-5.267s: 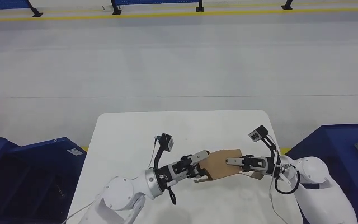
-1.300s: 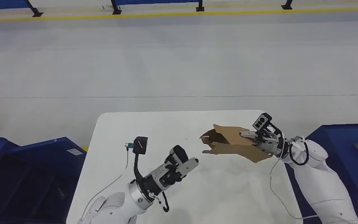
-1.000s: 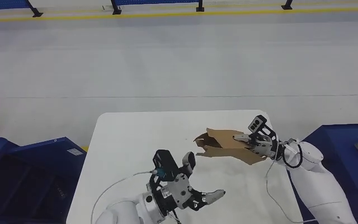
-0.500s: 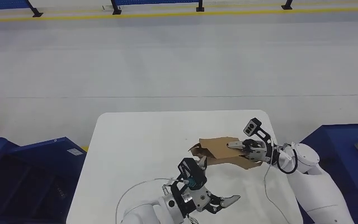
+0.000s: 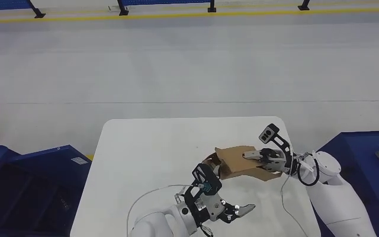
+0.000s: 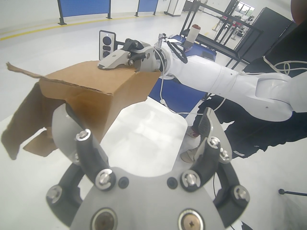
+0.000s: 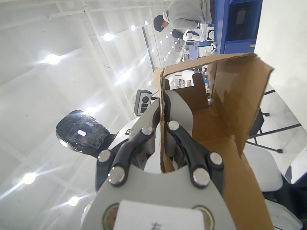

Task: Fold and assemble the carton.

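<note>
We are gripping the carton (image 5: 237,163) with our right pincer (image 7: 163,99), its fingers clenched on one cardboard wall, one inside and one outside. We are holding the brown carton over the right part of the white bench (image 5: 136,154), partly unfolded, its open end and loose flaps facing the bench's middle. Our left pincer (image 6: 133,116) is hovering released just beside that open end, grasping nothing.

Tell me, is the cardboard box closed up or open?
Open. On the carton, the end flaps hang loose and spread apart, and the hollow inside shows. The right gripper pinches one wall.
</note>
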`<state>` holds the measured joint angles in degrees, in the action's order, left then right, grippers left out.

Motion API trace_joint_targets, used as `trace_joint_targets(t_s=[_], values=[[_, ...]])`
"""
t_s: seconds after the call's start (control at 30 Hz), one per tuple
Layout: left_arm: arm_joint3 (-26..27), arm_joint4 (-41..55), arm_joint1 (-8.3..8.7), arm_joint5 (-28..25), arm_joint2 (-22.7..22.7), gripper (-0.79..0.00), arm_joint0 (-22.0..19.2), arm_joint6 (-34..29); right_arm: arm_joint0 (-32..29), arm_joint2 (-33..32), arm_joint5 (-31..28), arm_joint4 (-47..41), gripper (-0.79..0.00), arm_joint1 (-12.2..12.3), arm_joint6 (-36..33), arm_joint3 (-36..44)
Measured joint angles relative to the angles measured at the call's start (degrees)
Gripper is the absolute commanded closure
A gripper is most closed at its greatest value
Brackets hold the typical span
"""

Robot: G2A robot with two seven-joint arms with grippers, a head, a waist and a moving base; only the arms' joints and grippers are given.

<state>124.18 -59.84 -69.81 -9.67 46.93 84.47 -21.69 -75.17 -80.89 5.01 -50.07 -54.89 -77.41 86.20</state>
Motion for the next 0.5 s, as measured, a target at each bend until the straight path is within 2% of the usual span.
trace_joint_targets(t_s=[0.23,0.5], values=[[-0.28,1.37,-0.05,-1.05,0.11,-0.785,-0.21,-0.06,0.26,0.86,-0.11,0.64,0.000,-0.11,-0.03,0.17],[-0.61,7.14,-0.07,-3.28,0.44,-0.785,-0.84,-2.97,0.87,1.58,-0.61,1.03,0.000,-0.21,-1.08,0.20]])
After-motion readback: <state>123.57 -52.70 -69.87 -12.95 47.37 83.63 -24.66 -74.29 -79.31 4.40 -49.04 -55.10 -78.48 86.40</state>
